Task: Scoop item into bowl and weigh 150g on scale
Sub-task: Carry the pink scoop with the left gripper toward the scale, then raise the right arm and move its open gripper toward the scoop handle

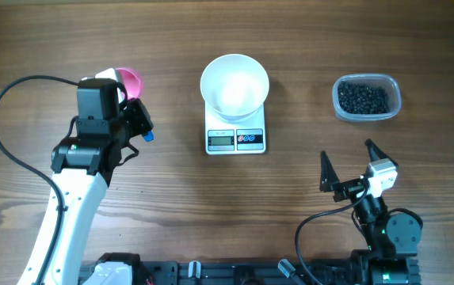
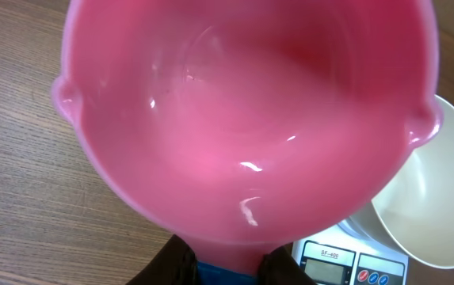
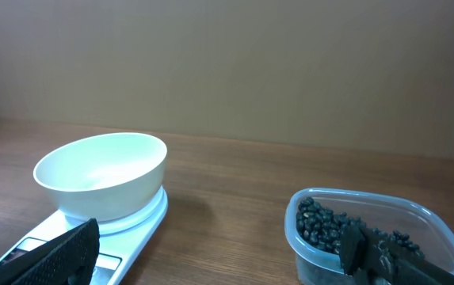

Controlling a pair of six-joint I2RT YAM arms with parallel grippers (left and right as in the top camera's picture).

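Note:
An empty white bowl [image 1: 234, 85] stands on the small white scale [image 1: 236, 139] at the table's middle; both also show in the right wrist view, bowl [image 3: 100, 174] on scale [image 3: 123, 233]. Black beans, the item [image 1: 363, 98], fill a clear tub [image 1: 387, 82] at the right, with item [image 3: 322, 226] close in front of the right wrist. My left gripper [image 1: 135, 119] is shut on the handle of a pink scoop [image 1: 130, 80], whose empty cup [image 2: 242, 111] fills the left wrist view. My right gripper [image 1: 345, 162] stands open, apart from everything, below the tub.
A black cable [image 1: 9, 127] loops from the left arm across the left of the wooden table. The scale's display [image 2: 322, 269] and the bowl's rim [image 2: 440, 222] show to the right of the scoop in the left wrist view.

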